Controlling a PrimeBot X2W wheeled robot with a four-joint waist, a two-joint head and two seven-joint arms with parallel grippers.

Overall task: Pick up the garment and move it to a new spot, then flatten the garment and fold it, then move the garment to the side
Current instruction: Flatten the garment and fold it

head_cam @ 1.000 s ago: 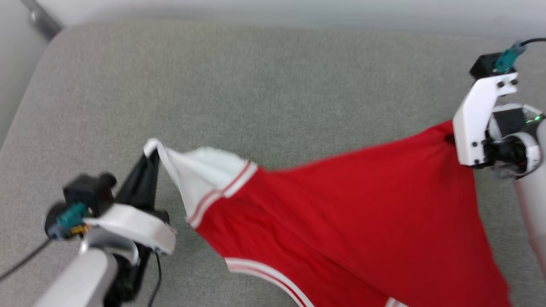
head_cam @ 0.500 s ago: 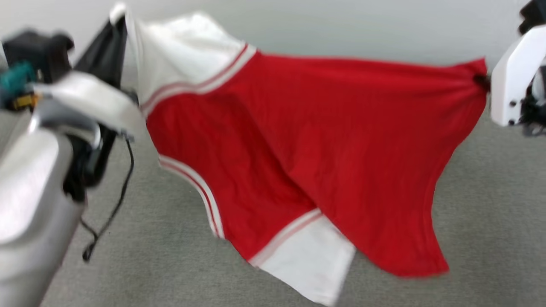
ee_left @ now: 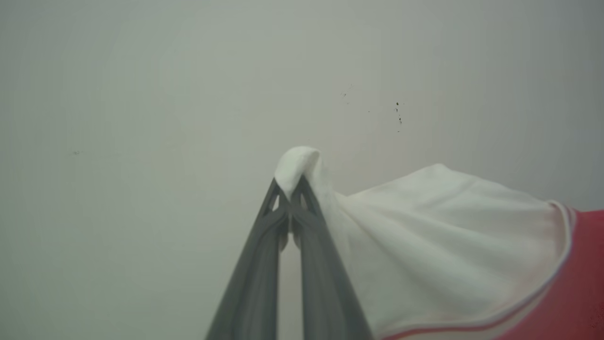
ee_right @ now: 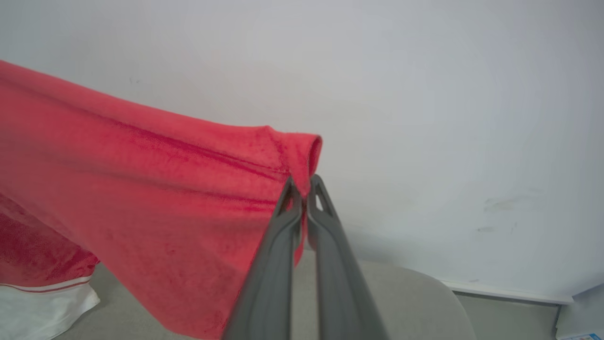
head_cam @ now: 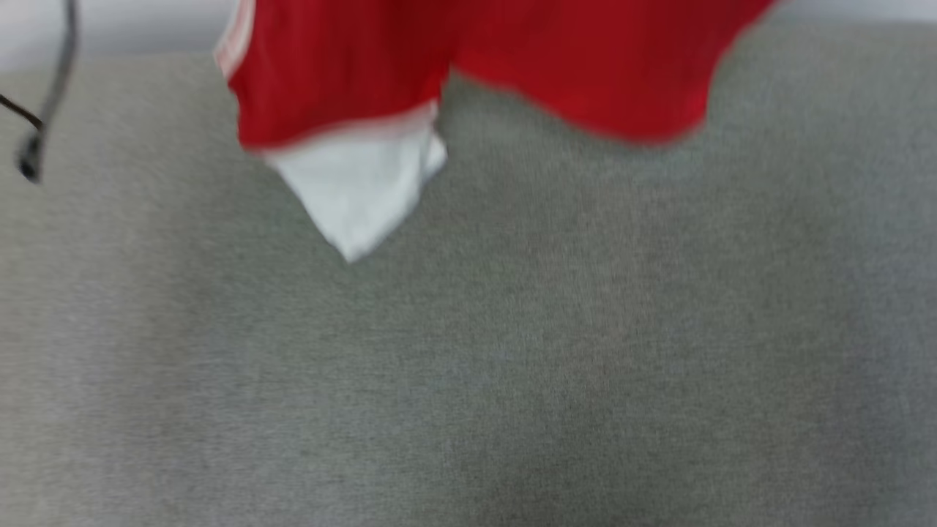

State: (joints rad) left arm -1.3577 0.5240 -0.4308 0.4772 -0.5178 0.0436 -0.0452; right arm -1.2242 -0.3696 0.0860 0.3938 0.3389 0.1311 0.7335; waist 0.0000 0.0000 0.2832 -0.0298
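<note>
Left wrist view: the left gripper (ee_left: 289, 188) has its fingers pressed together on the tip of a white sleeve (ee_left: 439, 236); a small bulge of cloth stands above the tips. Right wrist view: the right gripper (ee_right: 304, 185) has its fingers closed on a red corner of the garment (ee_right: 155, 198), probably at the hem.

The garment hangs in the air between the two pinches, spread like a sheet above the grey padded surface (head_cam: 512, 351). Head view: its lower edge and the second sleeve (head_cam: 359, 190) dangle over that surface, apparently clear of it.

Judgement: a hold at two far corners with the arms apart lets the cloth's weight pull it open. It could then be laid down flat at a new spot without bunching.

Hard to make out:
- The head view is blurred and cuts the garment off at the top edge.
- Collar and print can't be made out.
- I cannot tell how many layers sit in each pinch.
- A dark cable (head_cam: 33, 139) hangs at the head view's left edge, with its upper end cut off.
</note>
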